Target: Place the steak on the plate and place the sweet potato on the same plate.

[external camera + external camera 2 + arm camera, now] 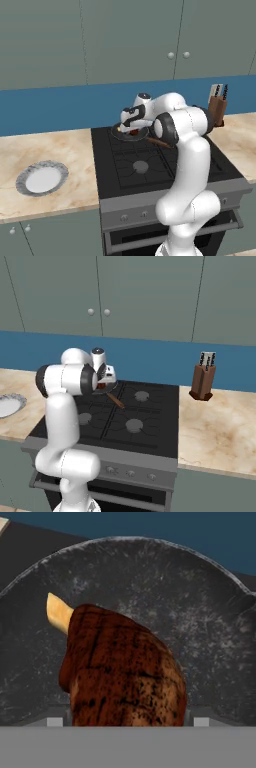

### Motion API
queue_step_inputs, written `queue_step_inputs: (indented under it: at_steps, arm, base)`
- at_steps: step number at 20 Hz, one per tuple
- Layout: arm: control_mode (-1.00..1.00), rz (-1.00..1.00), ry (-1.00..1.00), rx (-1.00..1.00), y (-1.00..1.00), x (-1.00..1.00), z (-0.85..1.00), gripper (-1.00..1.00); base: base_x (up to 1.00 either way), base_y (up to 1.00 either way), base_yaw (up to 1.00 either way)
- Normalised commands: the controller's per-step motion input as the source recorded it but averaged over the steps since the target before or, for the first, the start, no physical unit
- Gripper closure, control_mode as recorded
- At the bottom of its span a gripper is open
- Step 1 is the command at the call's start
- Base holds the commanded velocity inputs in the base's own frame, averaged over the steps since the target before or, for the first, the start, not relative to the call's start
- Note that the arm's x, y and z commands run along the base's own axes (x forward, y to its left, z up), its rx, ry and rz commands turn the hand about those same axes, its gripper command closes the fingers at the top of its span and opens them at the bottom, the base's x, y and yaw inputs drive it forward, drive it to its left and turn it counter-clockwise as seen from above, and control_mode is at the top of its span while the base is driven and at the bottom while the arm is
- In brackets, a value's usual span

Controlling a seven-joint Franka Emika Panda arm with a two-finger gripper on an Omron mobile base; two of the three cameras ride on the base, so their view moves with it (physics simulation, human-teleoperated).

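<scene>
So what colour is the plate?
White with a grey speckled rim, the plate shows best in the left base view.

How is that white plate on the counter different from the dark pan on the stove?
The plate is white with a grey speckled rim; the pan is dark and mottled. The plate lies bare on the counter; the pan sits on the stove, holding the steak. Both are round and shallow.

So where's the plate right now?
The plate sits on the counter left of the stove, away from the pincer over the pan.
</scene>
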Motion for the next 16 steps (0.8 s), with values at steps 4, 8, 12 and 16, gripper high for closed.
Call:
queue_step_inputs:
  at_steps: [4,8,12,16]
  arm:
    - [-1.0,0.0,-0.12,0.04,-0.04,-0.68,0.12,1.0]
    - [-1.0,0.0,-0.12,0.04,0.0,-0.49,0.37,1.0]
    - [-1.0,0.0,-0.08,0.01,0.0,-0.25,0.56,1.0]
    - [-1.0,0.0,-0.02,0.0,-0.01,-0.18,0.6,1.0]
  base:
    - [0.0,0.0,0.0]
    - [0.0,0.0,0.0]
    - [0.0,0.0,0.0]
    - [0.0,0.0,0.0]
